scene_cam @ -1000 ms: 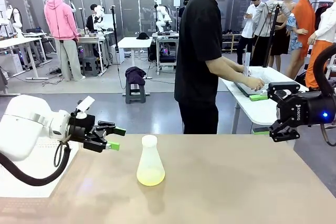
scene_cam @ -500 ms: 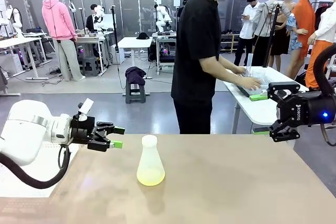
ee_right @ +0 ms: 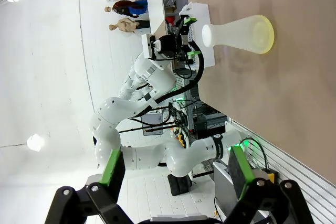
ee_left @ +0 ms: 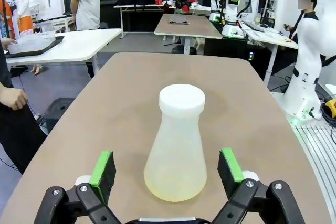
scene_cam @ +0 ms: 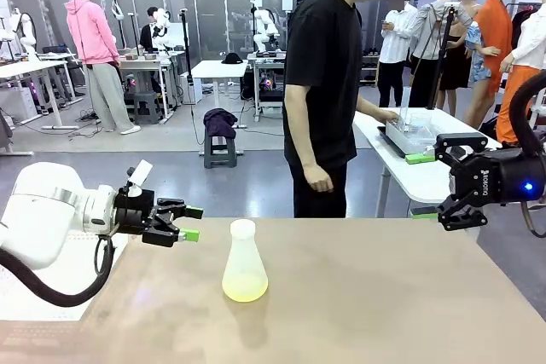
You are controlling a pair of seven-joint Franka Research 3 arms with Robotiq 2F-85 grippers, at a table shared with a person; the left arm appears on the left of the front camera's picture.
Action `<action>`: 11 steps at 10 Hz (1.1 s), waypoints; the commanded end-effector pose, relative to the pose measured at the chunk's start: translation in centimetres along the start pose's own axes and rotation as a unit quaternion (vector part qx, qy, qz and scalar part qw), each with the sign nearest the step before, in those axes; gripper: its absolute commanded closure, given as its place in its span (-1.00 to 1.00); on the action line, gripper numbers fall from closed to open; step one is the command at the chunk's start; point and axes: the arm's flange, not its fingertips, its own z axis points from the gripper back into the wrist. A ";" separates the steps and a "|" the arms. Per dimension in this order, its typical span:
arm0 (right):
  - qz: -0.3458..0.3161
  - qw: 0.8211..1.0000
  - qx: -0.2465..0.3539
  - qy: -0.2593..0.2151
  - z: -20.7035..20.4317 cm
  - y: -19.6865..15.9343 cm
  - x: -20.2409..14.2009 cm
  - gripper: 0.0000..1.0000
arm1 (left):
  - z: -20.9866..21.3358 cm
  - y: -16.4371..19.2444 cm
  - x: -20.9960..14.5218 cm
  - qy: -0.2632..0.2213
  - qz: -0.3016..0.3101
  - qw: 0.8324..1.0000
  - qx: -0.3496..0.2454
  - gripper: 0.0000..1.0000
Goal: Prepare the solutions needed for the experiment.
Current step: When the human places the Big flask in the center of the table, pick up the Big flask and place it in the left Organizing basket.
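- Right claw [ee_right: 173, 174] at bottom edge, green pads spread wide, holding nothing
- Frosted flask [ee_right: 239, 33] lying sideways in frame at upper right, on brown worktop [ee_right: 294, 72], yellow-green solution [ee_right: 266, 34] at its base
- Left claw [ee_right: 190, 36] just left of the flask's cap

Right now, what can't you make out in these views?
- Flask: frosted wall blurs the yellow liquid; exact level unclear in the front and left wrist views.
- Tray on the far white table: contents too small in the front view.
- Left gripper: open, flask ahead; contact not visible.
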 end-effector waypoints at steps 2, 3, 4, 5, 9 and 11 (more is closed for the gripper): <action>0.004 1.000 0.005 0.000 0.0 0.1 0.0 -1.00 | -3.2 0.3 -3.2 -0.023 0.006 0.999 -0.033 -1.00; 0.004 1.000 0.005 0.000 0.0 0.1 0.0 -1.00 | -3.9 0.1 -4.0 -0.037 0.009 0.999 -0.039 -1.00; 0.004 1.000 0.005 0.000 0.0 0.1 0.0 -1.00 | -4.5 -0.1 -4.6 -0.053 0.011 0.998 -0.044 -1.00; 0.004 1.000 0.005 0.000 0.0 0.1 0.0 -1.00 | -5.4 -0.3 -5.0 -0.069 0.005 0.996 -0.056 -1.00; 0.004 1.000 0.005 0.000 0.0 0.1 0.0 -1.00 | -7.2 0.3 -5.6 -0.110 0.012 0.992 -0.068 -1.00; 0.004 1.000 0.005 0.000 0.0 0.1 0.0 -1.00 | -8.4 0.7 -5.4 -0.103 0.012 0.992 -0.070 -1.00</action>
